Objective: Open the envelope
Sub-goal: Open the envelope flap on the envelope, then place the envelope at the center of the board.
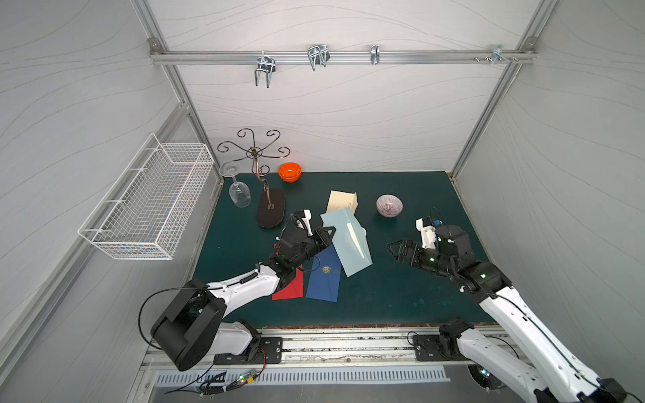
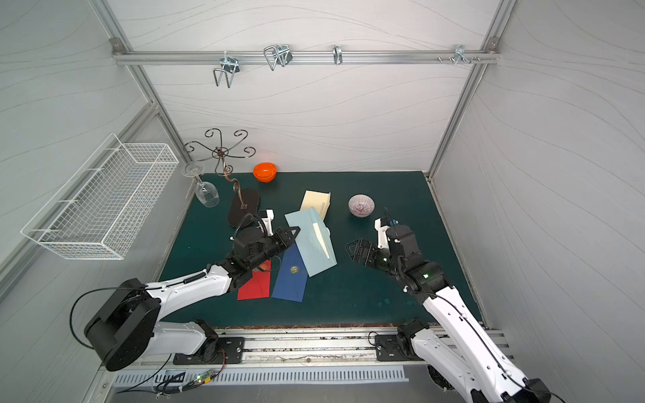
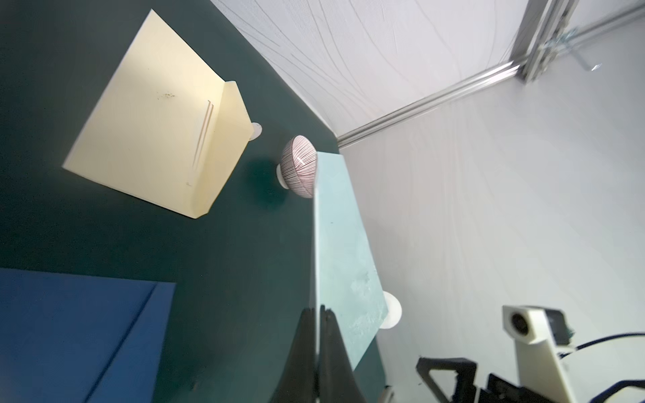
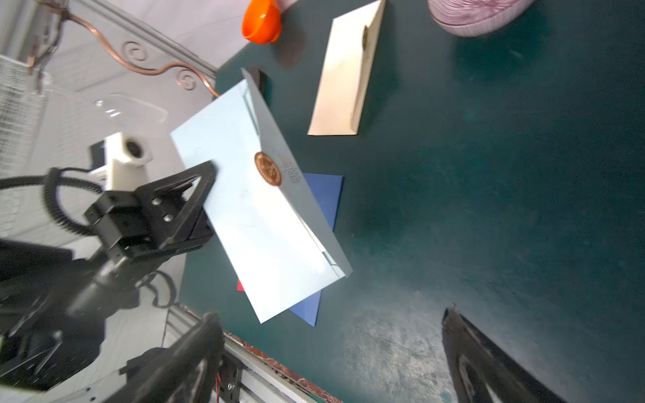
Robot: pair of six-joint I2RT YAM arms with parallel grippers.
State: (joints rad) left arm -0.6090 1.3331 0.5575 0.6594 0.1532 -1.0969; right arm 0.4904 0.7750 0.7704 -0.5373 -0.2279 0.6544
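**Envelope Lifted, Flap Apparently Sprung; Opening Not Confirmed Complete**

Working from the left of the frame, you had the left gripper (image 1: 330, 232) closed tight on the left long edge of the light blue envelope (image 1: 343, 253). The left wrist view showed its fingers (image 3: 303, 335) pinching the paper with no gap.

At frame centre, the envelope hung clear of the green mat (image 1: 401, 296). It was tilted, and its left edge overlapped the dark blue envelope (image 1: 324, 279) in a top view. The red envelope (image 1: 289, 288) lay just left of that, and the cream envelope (image 1: 342, 202) lay above it in the frame.

The envelope's long axis ran from upper centre down toward the lower right of the frame. Its flap edge faced right, away from your holding arm. In the right wrist view the flap stood off the body, with the wax seal (image 4: 268, 173) at its tip. A pale lining showed in both top views. I judge the seal released and the flap partly raised. Whether it was folded fully back cannot be told from these views, so that remains to be checked and finished.

At the right of the frame, the right gripper (image 1: 392, 252) was spread wide and held nothing. It pointed toward the flap side, well apart from the paper. The striped bowl (image 1: 389, 205) sat above it in the frame, untouched.
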